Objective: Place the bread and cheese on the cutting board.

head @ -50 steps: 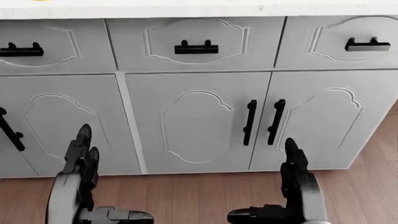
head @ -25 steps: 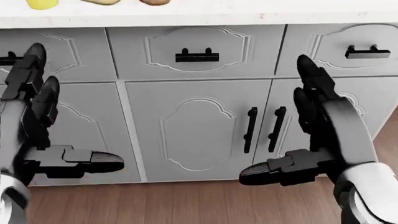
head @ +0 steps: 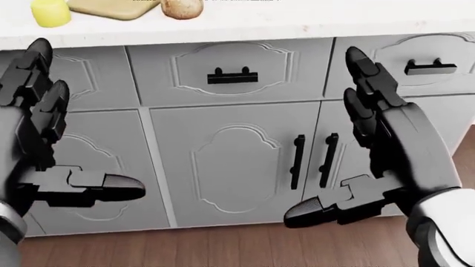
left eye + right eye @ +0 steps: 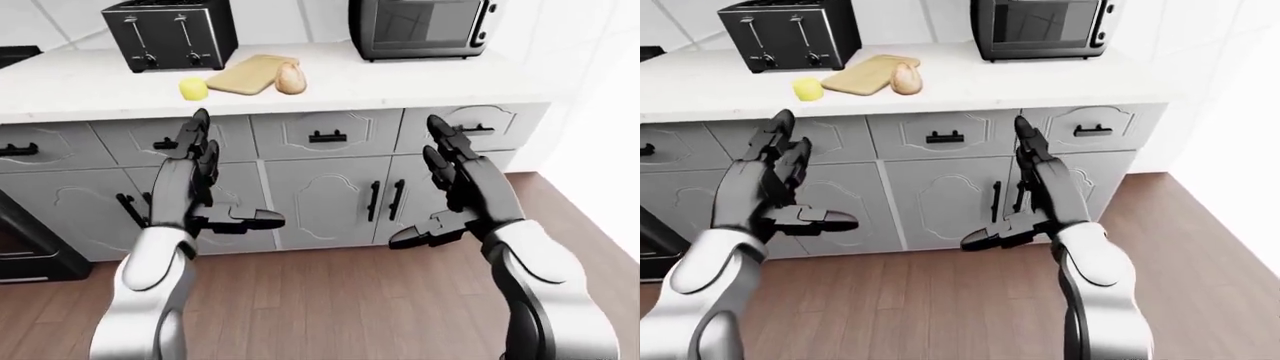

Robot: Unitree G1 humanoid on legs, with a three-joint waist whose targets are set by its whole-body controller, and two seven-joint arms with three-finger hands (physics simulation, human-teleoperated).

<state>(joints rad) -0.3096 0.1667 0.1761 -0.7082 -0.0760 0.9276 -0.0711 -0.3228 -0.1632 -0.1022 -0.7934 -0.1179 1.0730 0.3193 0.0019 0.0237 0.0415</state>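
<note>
A tan cutting board (image 4: 247,74) lies on the white counter (image 4: 330,79) beside the toaster. The brown bread roll (image 4: 290,77) rests against the board's right edge. A yellow cheese block (image 4: 194,89) sits on the counter just left of the board. My left hand (image 4: 205,176) is raised before the drawers, fingers spread, holding nothing. My right hand (image 4: 447,180) is raised likewise at the right, open and empty. Both hands stand below the counter's edge, apart from the food.
A black toaster (image 4: 170,31) stands at the counter's upper left and a dark microwave (image 4: 420,26) at the upper right. Grey cabinets with black handles (image 4: 328,137) fill the space under the counter. Wooden floor (image 4: 330,300) lies below. A dark oven (image 4: 25,247) shows at the far left.
Both hands have risen from near the floor to drawer height. The head camera has tilted up, bringing the counter edge with cheese, board and bread into view.
</note>
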